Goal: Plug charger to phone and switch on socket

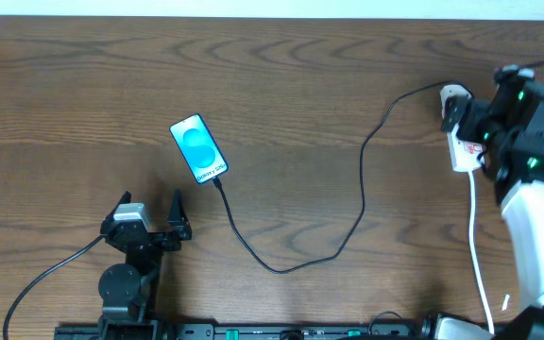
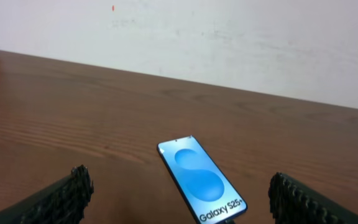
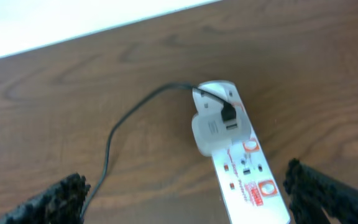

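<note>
- Table (image 1: 300, 85): dark wood. In the overhead view the far edge at 12 o'clock runs along a white wall (image 2: 229, 37). The wide middle stretch is bare wood apart from one cable loop.
- Phone (image 1: 198, 148): lies flat at about 10 o'clock from table centre, screen up and lit blue. Its long axis is tilted, top toward 11 o'clock. There is open wood on every side of it.
- Charger (image 1: 362, 203): thin black cable. One end meets the phone's lower short edge; cannot tell if it is seated. From there it sags toward 6 o'clock, then climbs to the socket.
- Socket (image 3: 247, 171): white strip at 3 o'clock, close to the right table edge. A white adapter (image 3: 209, 130) sits in its rounded end, with the cable's plug in it. Switch position unreadable. A white cord (image 1: 475, 246) trails toward 6 o'clock.
- Left gripper (image 1: 150, 206): at 7 o'clock, jaws spread wide, holding and touching nothing. The phone sits well apart at its 1 o'clock.
- Right gripper (image 3: 184, 177): above the socket, jaws fully spread, one finger on each side of the strip and clear of it. Nothing is held.
</note>
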